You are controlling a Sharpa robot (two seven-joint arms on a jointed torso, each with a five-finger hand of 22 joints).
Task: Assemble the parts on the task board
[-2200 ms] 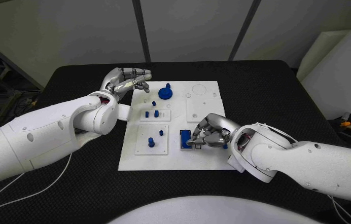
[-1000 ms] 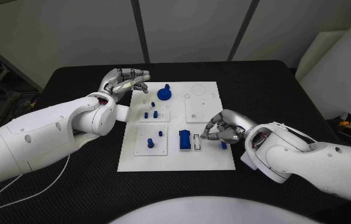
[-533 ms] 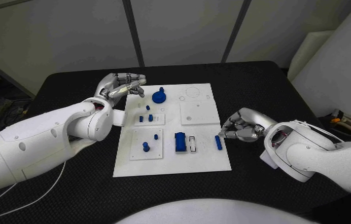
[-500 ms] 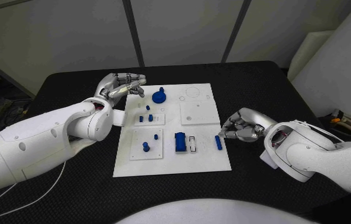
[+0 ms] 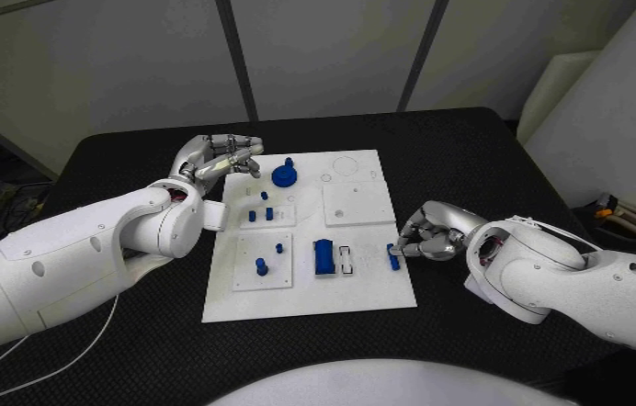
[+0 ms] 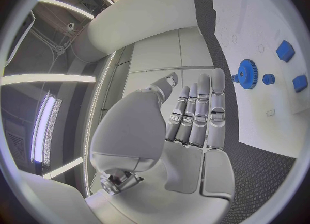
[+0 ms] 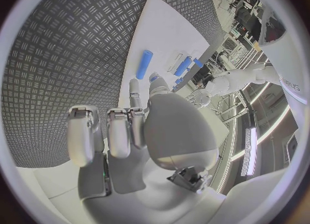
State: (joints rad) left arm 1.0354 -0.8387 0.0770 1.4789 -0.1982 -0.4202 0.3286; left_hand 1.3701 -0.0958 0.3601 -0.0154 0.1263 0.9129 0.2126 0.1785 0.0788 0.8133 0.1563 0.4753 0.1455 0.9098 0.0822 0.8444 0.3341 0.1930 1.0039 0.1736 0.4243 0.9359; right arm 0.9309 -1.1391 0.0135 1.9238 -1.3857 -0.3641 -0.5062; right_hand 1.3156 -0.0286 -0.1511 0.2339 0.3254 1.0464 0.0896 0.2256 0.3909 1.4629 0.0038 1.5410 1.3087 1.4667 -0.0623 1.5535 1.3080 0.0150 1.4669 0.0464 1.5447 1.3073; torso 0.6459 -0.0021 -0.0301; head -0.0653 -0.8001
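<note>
Your right hand (image 5: 426, 238) is sitting at the right edge of the task board (image 5: 365, 291), fingers curled in toward a small blue peg (image 5: 393, 256) that is lying flat on the white plate. In the head view the fingertips are at or just touching the peg's far half; in the right wrist view the peg (image 7: 144, 64) is lying apart from the fingers (image 7: 134, 100), so I cannot tell whether you are pinching it yet. I judge the hand is not gripping it.

The risk here is a roll. The peg is round and lying beside the plate's edge, so a finger landing off-centre is likely to be pushing it off the board onto the black bench (image 5: 504, 167) or skidding it against the white slotted piece (image 5: 347, 259) just beside the blue block (image 5: 323, 256). A shallow pinch at one end could also be letting it swing as you lift, spoiling its alignment for insertion.

Your left hand (image 5: 216, 156) is hovering at the board's far left corner, fingers together and lightly bent, holding nothing. It is near the blue gear (image 5: 284, 175), and in the left wrist view the gear (image 6: 246, 73) is just past the fingertips; a drift there could be knocking it or the short studs (image 5: 260, 214) standing nearby.
</note>
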